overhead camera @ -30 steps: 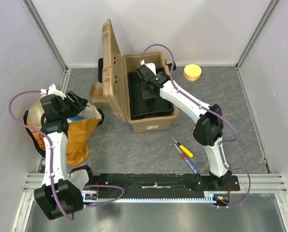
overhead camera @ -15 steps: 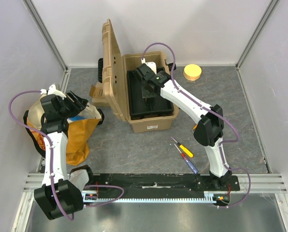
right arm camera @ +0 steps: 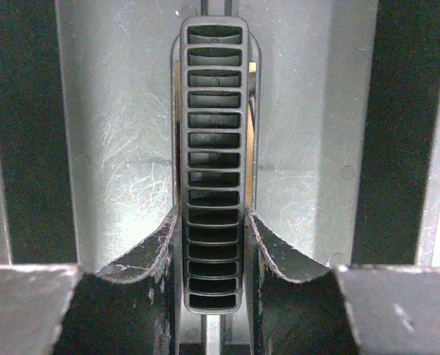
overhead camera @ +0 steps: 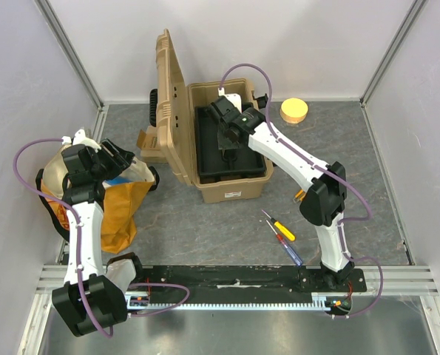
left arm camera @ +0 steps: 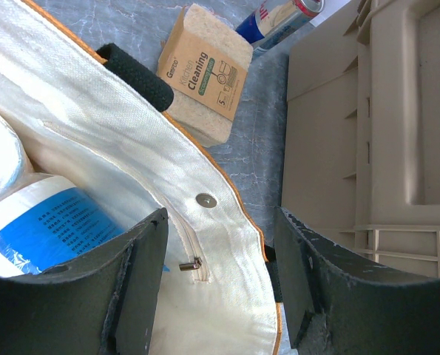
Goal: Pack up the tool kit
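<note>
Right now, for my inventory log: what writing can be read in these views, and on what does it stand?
"Kitchen Cleaning": on the cardboard package; the small brand word above it is blurred.
Blue label of the bottle in the cloth bag: print too small to read.
Lettering on the can: unreadable.
The white sticker on the toolbox front: too small to read.
The tray handle: no text.

The toolbox (overhead camera: 231,189) stands mid-tabletop (overhead camera: 197,229), the tray (overhead camera: 208,159) in it; bag (overhead camera: 120,214) to its left, screwdrivers (overhead camera: 282,232) before it, rightward
</note>
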